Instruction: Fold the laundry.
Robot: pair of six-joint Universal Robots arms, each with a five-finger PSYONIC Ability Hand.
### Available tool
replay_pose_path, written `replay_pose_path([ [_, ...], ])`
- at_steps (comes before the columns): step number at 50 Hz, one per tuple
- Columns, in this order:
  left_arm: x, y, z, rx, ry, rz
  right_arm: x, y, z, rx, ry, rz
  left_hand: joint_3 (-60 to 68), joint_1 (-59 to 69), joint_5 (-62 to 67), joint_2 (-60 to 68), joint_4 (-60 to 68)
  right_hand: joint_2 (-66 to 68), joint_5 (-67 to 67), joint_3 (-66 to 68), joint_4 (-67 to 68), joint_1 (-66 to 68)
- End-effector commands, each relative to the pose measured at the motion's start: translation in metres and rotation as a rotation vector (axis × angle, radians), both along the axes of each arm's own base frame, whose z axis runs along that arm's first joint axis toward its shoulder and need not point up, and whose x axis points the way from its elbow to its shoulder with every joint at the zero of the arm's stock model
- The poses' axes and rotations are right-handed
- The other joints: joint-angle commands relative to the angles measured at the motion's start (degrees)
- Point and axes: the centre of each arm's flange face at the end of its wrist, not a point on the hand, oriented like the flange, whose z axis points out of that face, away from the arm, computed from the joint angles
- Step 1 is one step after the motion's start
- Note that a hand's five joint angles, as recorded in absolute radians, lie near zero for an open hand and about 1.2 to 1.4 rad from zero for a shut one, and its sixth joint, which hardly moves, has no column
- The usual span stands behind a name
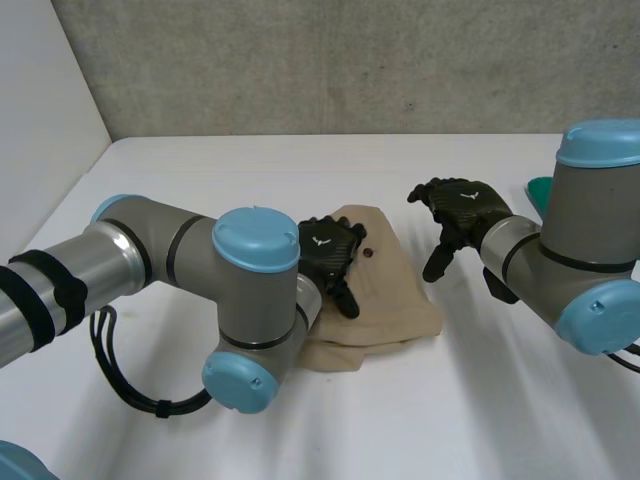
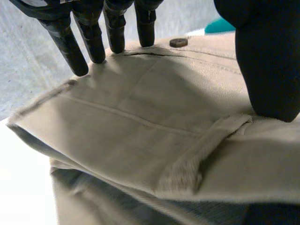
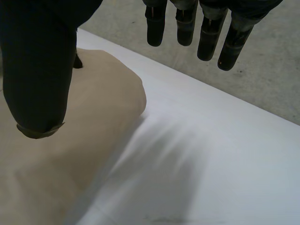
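A folded beige garment [image 1: 385,300] with a dark button [image 1: 369,253] lies in a thick bundle at the table's middle. My left hand [image 1: 332,252] sweeps flat across its top, open, with straight fingers [image 2: 89,42] and thumb [image 2: 269,65] pressing the cloth [image 2: 154,122] near a belt loop [image 2: 197,161] and the button [image 2: 178,42]. My right hand [image 1: 458,215] hovers open just right of the bundle, above bare table. Its straight fingers [image 3: 206,33] hang free, and the thumb [image 3: 40,70] is over the garment's rounded edge [image 3: 70,140], holding nothing.
A teal object [image 1: 541,192] peeks out at the table's right edge behind my right arm. The white table [image 1: 250,180] meets a grey wall at the back. Bare table lies right of the bundle [image 3: 197,168].
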Motion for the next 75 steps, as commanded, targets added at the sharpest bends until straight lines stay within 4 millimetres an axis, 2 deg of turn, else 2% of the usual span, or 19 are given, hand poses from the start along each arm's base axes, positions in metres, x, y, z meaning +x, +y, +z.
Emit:
replay_pose_path([
  [1,0.017,-0.009,-0.003,-0.073,-0.180,0.000,0.020,0.013,-0.005,-0.023,0.042,0.078,-1.3,-1.4,-0.6,-1.4,-1.5,-2.8,-4.1,-2.5,-3.7,-1.8],
  [3,0.025,-0.016,-0.001,-0.097,-0.222,0.009,0.027,0.017,-0.007,-0.030,0.042,0.107,-1.8,-1.9,-1.1,-1.9,-2.0,-2.8,-4.1,-2.5,-3.7,-1.8],
  [8,0.027,-0.018,0.001,-0.121,-0.257,-0.004,0.052,0.034,-0.021,-0.017,0.024,0.237,-2.3,-2.4,-1.6,-2.4,-2.5,-2.8,-4.1,-2.5,-3.7,-1.8],
  [12,0.028,-0.020,-0.001,-0.129,-0.275,-0.008,0.066,0.037,-0.033,-0.018,0.024,0.283,-2.6,-2.8,-1.9,-2.7,-2.8,-2.8,-4.1,-2.5,-3.7,-1.8],
  [17,0.032,-0.024,-0.002,-0.149,-0.316,-0.010,0.070,0.029,-0.049,-0.026,0.073,0.275,-2.8,-2.9,-2.1,-2.9,-3.0,-2.8,-4.1,-2.5,-3.7,-1.8],
  [20,0.041,-0.030,-0.006,-0.136,-0.335,0.003,0.068,0.024,-0.054,-0.042,0.115,0.243,-3.5,-3.7,-2.8,-3.6,-3.7,-2.8,-4.1,-2.5,-3.7,-1.8],
  [27,0.044,-0.025,-0.016,-0.105,-0.342,-0.028,0.066,0.019,-0.068,-0.049,0.172,0.219,-3.5,-3.7,-2.8,-3.6,-3.7,-2.8,-4.1,-2.5,-3.7,-1.8],
  [37,0.041,-0.023,-0.018,-0.103,-0.326,-0.042,0.065,0.018,-0.069,-0.041,0.170,0.212,-3.5,-3.7,-2.8,-3.6,-3.7,-2.8,-4.1,-2.5,-3.7,-1.8],
  [45,0.038,-0.023,-0.018,-0.109,-0.311,-0.059,0.065,0.018,-0.077,-0.026,0.183,0.214,-3.5,-3.7,-2.8,-3.6,-3.7,-2.8,-4.1,-2.5,-3.7,-1.8],
  [49,0.038,-0.024,-0.011,-0.122,-0.301,-0.056,0.064,0.019,-0.067,-0.035,0.181,0.213,-3.5,-3.7,-2.8,-3.6,-3.7,-2.8,-4.1,-2.5,-3.7,-1.8],
  [51,0.038,-0.024,-0.009,-0.126,-0.296,-0.056,0.063,0.018,-0.050,-0.065,0.167,0.205,-3.5,-3.7,-2.8,-3.6,-3.7,-2.8,-4.1,-2.5,-3.7,-1.8],
  [55,0.037,-0.023,0.030,-0.177,-0.218,-0.049,0.059,0.020,-0.014,-0.154,0.133,0.175,-3.5,-3.7,-2.8,-3.6,-3.7,-2.8,-4.1,-2.5,-3.7,-1.8],
  [56,0.038,-0.021,0.049,-0.195,-0.169,-0.051,0.057,0.019,-0.007,-0.174,0.127,0.160,-3.5,-3.7,-2.8,-3.6,-3.7,-2.8,-4.1,-2.5,-3.7,-1.8],
  [59,0.040,-0.017,0.076,-0.211,-0.089,-0.056,0.048,0.021,0.018,-0.260,0.100,0.091,-3.5,-3.7,-2.8,-3.6,-3.7,-2.8,-4.1,-2.5,-3.7,-1.8],
  [60,0.043,-0.013,0.097,-0.221,-0.028,-0.064,0.045,0.023,0.025,-0.284,0.094,0.068,-3.5,-3.7,-2.8,-3.6,-3.7,-2.8,-4.1,-2.5,-3.7,-1.8],
  [63,0.051,-0.009,0.123,-0.226,0.041,-0.072,0.034,0.032,0.046,-0.347,0.073,0.007,-3.5,-3.7,-2.8,-3.6,-3.7,-2.8,-4.1,-2.5,-3.7,-1.8],
  [64,0.059,-0.008,0.138,-0.223,0.078,-0.081,0.031,0.034,0.050,-0.356,0.069,-0.006,-3.5,-3.6,-2.7,-3.6,-3.7,-2.8,-4.1,-2.5,-3.7,-1.8],
  [68,0.073,0.000,0.161,-0.172,0.125,-0.148,0.020,0.052,0.049,-0.333,0.085,-0.018,-3.0,-3.1,-2.2,-3.1,-3.1,-2.8,-4.1,-2.5,-3.7,-1.8],
  [75,0.079,0.022,0.166,-0.003,0.140,-0.304,0.006,0.087,0.011,-0.215,0.138,0.023,-2.3,-2.4,-1.6,-2.4,-2.5,-2.8,-4.1,-2.5,-3.7,-1.8],
])
